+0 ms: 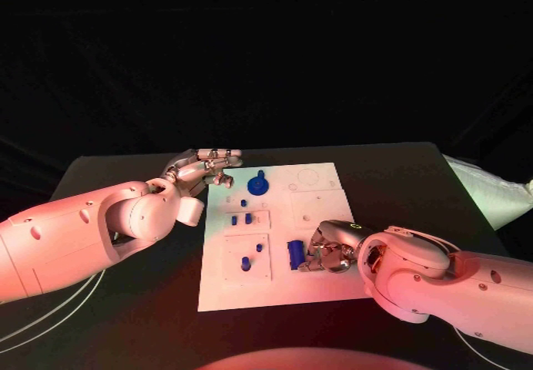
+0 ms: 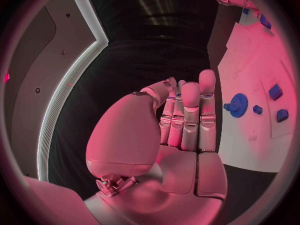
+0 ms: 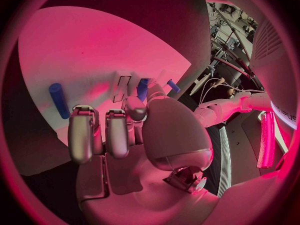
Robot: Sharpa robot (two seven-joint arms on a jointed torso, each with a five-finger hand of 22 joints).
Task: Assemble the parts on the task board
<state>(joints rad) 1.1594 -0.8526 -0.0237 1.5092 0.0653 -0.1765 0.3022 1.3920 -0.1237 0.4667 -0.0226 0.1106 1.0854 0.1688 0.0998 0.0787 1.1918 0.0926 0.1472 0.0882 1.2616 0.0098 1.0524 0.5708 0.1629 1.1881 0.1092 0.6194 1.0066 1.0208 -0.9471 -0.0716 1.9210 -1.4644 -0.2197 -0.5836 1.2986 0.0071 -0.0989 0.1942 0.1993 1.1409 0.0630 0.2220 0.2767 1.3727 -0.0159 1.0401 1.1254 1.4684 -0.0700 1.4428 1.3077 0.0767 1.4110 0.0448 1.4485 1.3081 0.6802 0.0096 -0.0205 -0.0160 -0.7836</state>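
**Hand and part positions at the task board**

The right silver many-fingered hand point(image 1: 324, 248) is over the near right area of the white rectangular task board point(image 1: 322, 289), fingers curled downward. Its fingertips point(image 1: 308, 264) are at a dark blue block-shaped part point(image 1: 294, 254) that sits on the board; from the head view it cannot be told whether the hand pinches this part or only touches it. In the right wrist view the fingers point(image 3: 94, 132) are bent over the white plate, with a blue cylindrical peg point(image 3: 59, 100) lying near them and two further small blue pieces point(image 3: 143, 89) beyond the thumb.

The left silver many-fingered hand point(image 1: 200, 171) hovers at the far left corner of the board. In the left wrist view its fingers point(image 2: 190, 115) stand straight and pressed side by side, the thumb reaching up toward the fingertips, with nothing held.

Just beside the left hand, a round blue toothed gear point(image 1: 258, 185) sits on the far part of the board. Nearer the middle, small blue pegs point(image 1: 240, 220) stand in a framed field, and two more short blue pieces point(image 1: 250, 258) occupy the field to the left of the block-shaped part.

The board lies in the middle of the black worktop point(image 1: 133, 301)
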